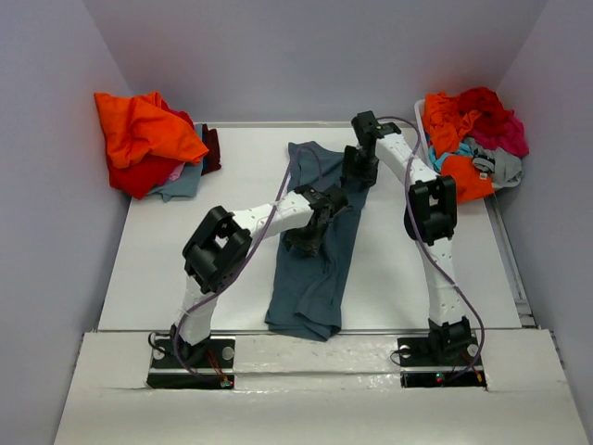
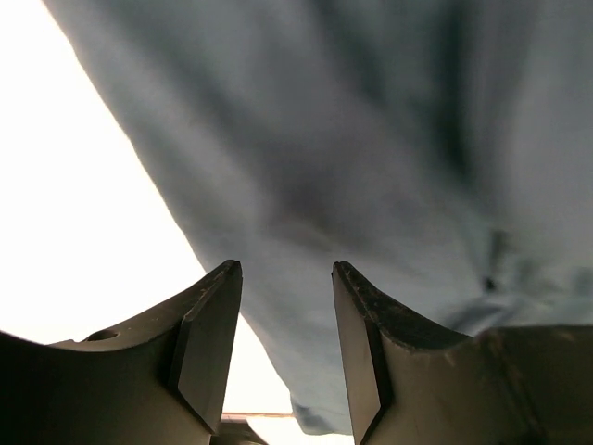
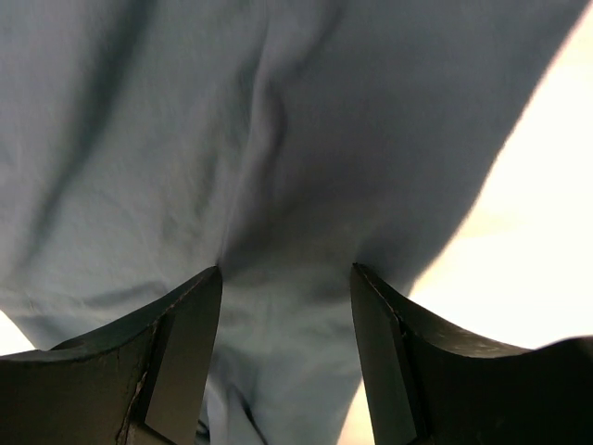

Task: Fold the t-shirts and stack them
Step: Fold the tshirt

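Note:
A dark slate-blue t-shirt (image 1: 315, 269) lies lengthwise down the middle of the white table (image 1: 185, 250), narrowed into a long strip. My left gripper (image 1: 304, 243) is half open, pointing down over the shirt's left side near its middle; in the left wrist view the cloth (image 2: 371, 139) fills the space between and beyond the fingers (image 2: 208, 343). My right gripper (image 1: 356, 176) is open over the shirt's far right part; in the right wrist view the cloth (image 3: 278, 167) lies under and between the fingers (image 3: 185, 352). Neither gripper holds cloth.
A pile of orange, red and grey-blue shirts (image 1: 148, 144) sits at the far left corner. Another heap of orange, red, magenta, teal and grey shirts (image 1: 473, 139) lies in a white bin at the far right. Walls close in on both sides.

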`<state>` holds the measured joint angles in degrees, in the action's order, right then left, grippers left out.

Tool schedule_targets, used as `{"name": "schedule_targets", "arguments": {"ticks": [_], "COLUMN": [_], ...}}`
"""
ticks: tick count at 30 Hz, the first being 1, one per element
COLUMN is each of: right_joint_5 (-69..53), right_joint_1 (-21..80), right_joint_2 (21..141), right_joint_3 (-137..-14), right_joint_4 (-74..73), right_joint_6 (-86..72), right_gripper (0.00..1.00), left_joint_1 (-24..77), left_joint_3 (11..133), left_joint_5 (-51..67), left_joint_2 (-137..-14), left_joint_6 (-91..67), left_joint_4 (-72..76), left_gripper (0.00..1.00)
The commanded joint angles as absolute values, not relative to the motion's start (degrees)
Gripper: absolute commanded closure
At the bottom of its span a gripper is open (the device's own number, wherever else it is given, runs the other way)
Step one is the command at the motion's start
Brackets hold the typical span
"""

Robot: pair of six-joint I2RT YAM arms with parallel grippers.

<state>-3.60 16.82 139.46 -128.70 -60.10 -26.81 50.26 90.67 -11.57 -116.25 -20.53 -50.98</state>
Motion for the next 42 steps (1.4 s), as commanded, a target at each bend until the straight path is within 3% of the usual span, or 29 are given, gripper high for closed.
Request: {"name": "schedule_targets", "arguments": {"ticks": [1, 23, 42], "right_joint_5": [-2.38, -6.06, -14.41], "right_joint_1": [16.26, 15.21, 13.01], "right_joint_2": [141.50, 154.16, 155.57], "right_joint_3": [-132.89, -144.40, -148.10], "right_joint_4": [-59.24, -55.81, -51.15], "right_joint_6": [-26.89, -23.38, -20.83], "right_gripper": [0.37, 0.36, 0.33], "left_joint_1": [48.43, 47.81, 51.24], "left_joint_3": [87.98, 78.66, 81.30], "left_joint_5": [-11.25, -8.18, -6.07], "left_joint_2": [-109.95, -111.36, -114.87], "left_joint_6": [-22.68, -18.20, -15.20], "left_joint_4": [-51.15, -50.89, -52.39], "left_gripper": [0.44, 0.45, 0.45]}}
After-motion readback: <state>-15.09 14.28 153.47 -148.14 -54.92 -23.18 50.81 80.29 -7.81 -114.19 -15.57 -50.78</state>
